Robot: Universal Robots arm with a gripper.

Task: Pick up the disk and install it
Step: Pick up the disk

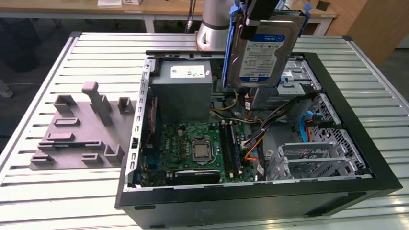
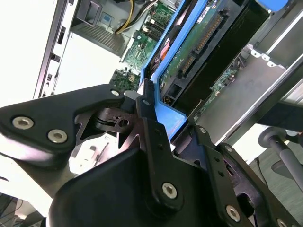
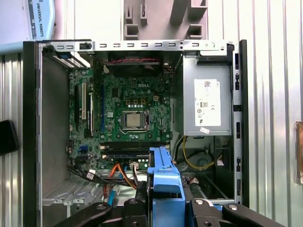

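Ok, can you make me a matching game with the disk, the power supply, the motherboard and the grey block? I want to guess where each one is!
Things:
1. disk
2. power supply
3. motherboard
4. grey block

Places:
A. green, flat on the bottom of the case
B. on the table, outside the case
C. up in the air, held by the gripper
D. in a corner of the case, white sticker on it

Pairs: 1-C, 2-D, 3-A, 4-B

Cut off and covered
The gripper runs off the exterior view's top edge — the disk's face hides part of the drive cage [image 1: 300,76] behind.
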